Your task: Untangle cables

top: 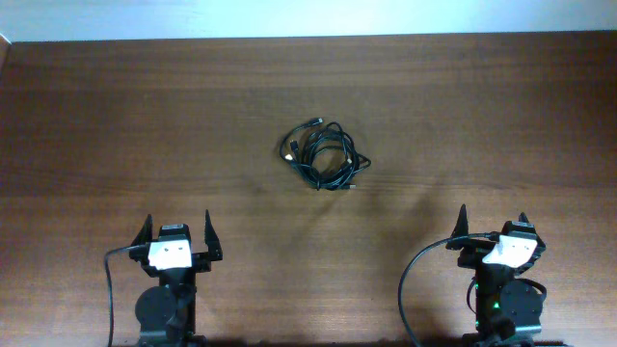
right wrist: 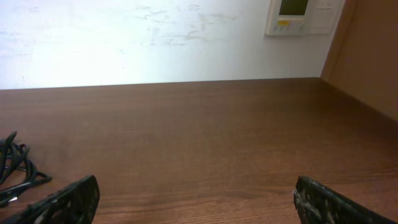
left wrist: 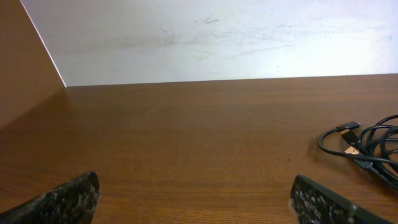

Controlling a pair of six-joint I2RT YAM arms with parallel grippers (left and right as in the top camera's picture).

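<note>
The cables [top: 325, 154] lie as one small looped bundle of thin black cords with small metal plug ends in the middle of the brown wooden table [top: 116, 106]. Part of the bundle shows at the right edge of the left wrist view [left wrist: 367, 146] and at the left edge of the right wrist view [right wrist: 13, 165]. My left gripper [top: 178, 229] is open and empty near the front left, its fingers wide apart [left wrist: 196, 199]. My right gripper [top: 493, 219] is open and empty near the front right [right wrist: 196, 199]. Both are well short of the bundle.
A white wall runs along the table's far edge [left wrist: 217, 37], with a thermostat-like panel [right wrist: 303, 15] at the right. Brown side panels stand at the left [left wrist: 25, 68] and right [right wrist: 370, 50]. Thicker black arm cables hang by each base [top: 410, 280].
</note>
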